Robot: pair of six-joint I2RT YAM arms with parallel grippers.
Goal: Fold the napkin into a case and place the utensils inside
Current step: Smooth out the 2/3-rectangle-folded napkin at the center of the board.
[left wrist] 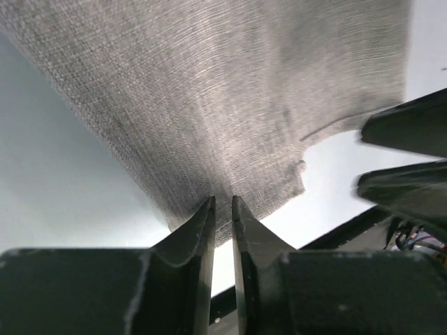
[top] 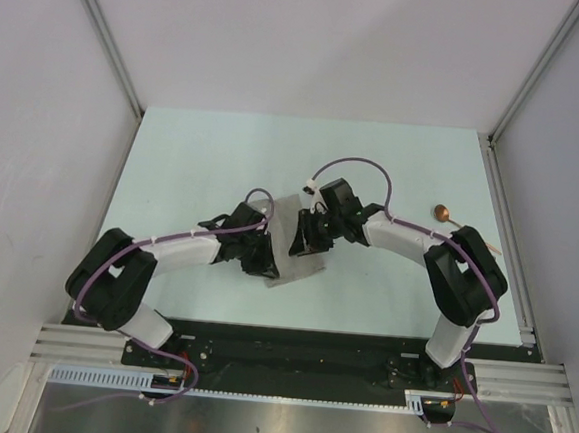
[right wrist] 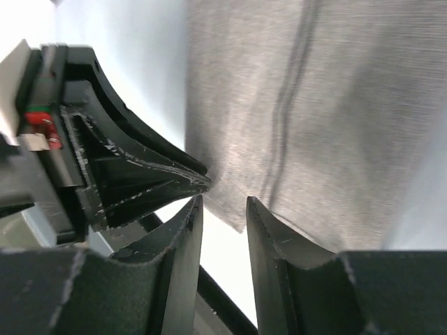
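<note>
Starting nearest, at the near edge of the table (top: 204, 160): a black mounting rail (top: 288, 362) with both arm bases bolted on, one left, one right. Bending inward from there, both arms, purple cables (top: 354, 163) looped along them, wrists close together over the middle of the table.

Next, the left gripper (left wrist: 223, 204), reaching in from the near left: fingers pressed almost together, holding nothing, just above the near end of the napkin (left wrist: 230, 91), weave slightly puckered at the tips. Just beside it, coming from the right, the right gripper (right wrist: 222, 209): fingers spread a little, pale table showing through the gap, a near corner of the cloth lying at that gap but not clamped.

Between and under both grippers, the napkin itself: plain grey-beige fabric near the middle of the table, a narrow rectangle with its long side running near to far at a slight tilt. Near end raised or flat: cannot tell.

Farther off, to the far right and well apart from the cloth, the copper spoon (top: 442, 212): small round bowl toward the left, handle running right until hidden by the right arm. Farthest, pale grey walls (top: 37, 106) on the left, right and far sides.
</note>
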